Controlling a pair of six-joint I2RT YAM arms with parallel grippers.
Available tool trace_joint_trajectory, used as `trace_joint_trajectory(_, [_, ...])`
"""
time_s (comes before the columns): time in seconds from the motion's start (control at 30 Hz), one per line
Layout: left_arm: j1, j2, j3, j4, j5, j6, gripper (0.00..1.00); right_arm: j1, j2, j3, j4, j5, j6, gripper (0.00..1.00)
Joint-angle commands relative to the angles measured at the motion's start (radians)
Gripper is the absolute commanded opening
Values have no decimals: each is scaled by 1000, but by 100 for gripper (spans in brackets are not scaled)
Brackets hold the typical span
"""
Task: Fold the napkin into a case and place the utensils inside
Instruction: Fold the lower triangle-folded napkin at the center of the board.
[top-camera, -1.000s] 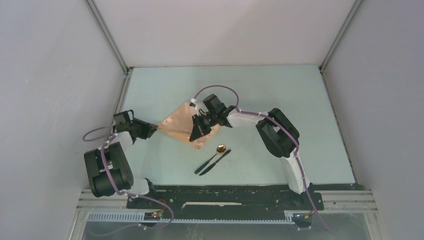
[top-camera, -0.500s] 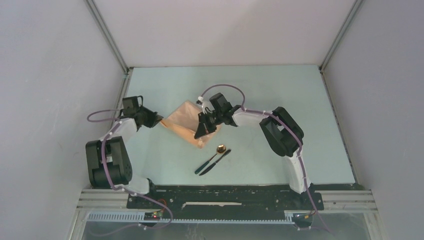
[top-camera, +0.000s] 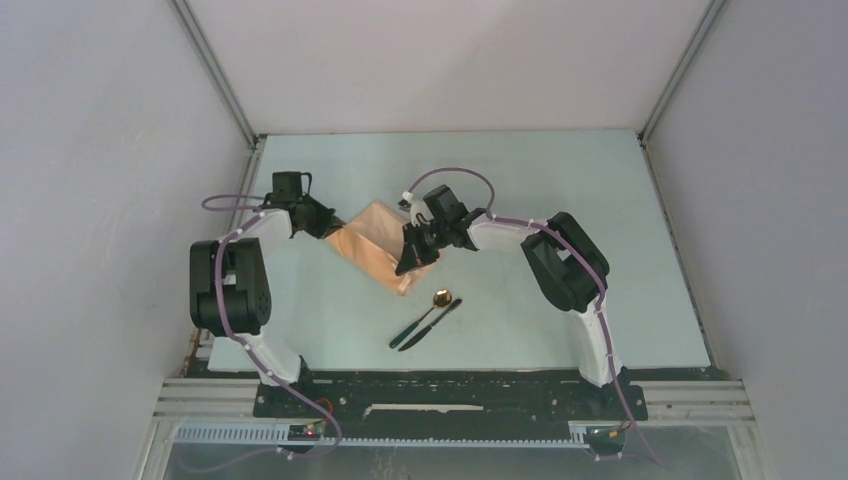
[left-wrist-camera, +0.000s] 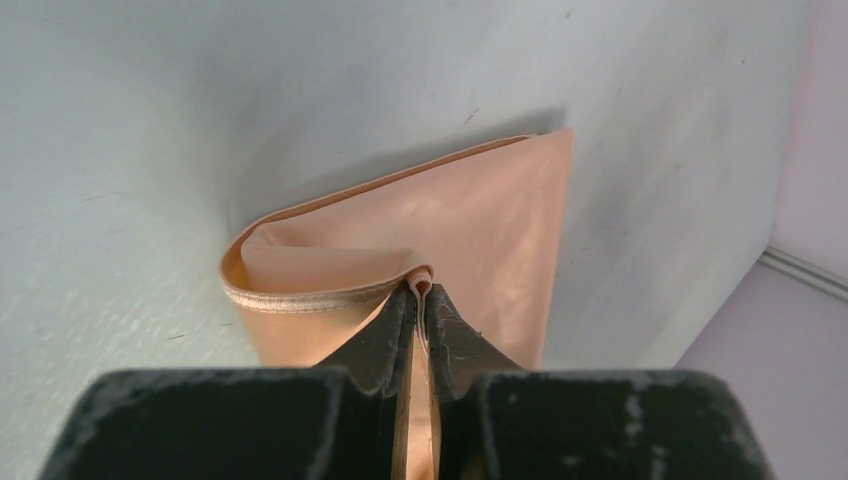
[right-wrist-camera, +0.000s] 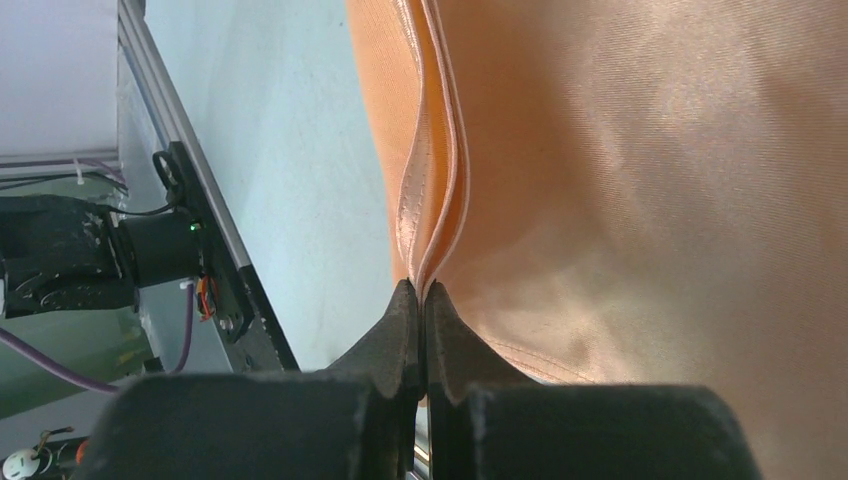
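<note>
The peach-tan napkin (top-camera: 372, 245) lies partly folded at mid-table, between the two grippers. My left gripper (top-camera: 325, 226) is shut on its left corner; in the left wrist view the cloth (left-wrist-camera: 480, 220) is pinched between the jaws and curls back over itself. My right gripper (top-camera: 408, 262) is shut on the napkin's right edge; the right wrist view shows the doubled hem (right-wrist-camera: 430, 190) running out of the jaws. The spoon (top-camera: 432, 306) with its gold bowl and the dark knife (top-camera: 432, 324) lie side by side on the table, nearer the front. No finished case shows.
The pale table (top-camera: 560, 190) is walled by grey panels on three sides, with metal rails along its left and right edges. The arms' black base rail (top-camera: 440, 390) runs along the near edge.
My left gripper has carried its napkin corner up and to the right, folding the cloth over towards the middle. The right gripper has shifted slightly right while holding its edge. The utensils have not moved.
</note>
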Motion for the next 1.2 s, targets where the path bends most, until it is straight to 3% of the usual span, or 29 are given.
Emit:
trace_joint_trajectory(0.0, [-20,39,56,-4,-14,-5,10,-9,-60,-10,-30,30,-25,0])
trace_joint_trajectory(1.17, [-95,213,183,-26,19,40,7,29,-69,-5,-113,174,-60,2])
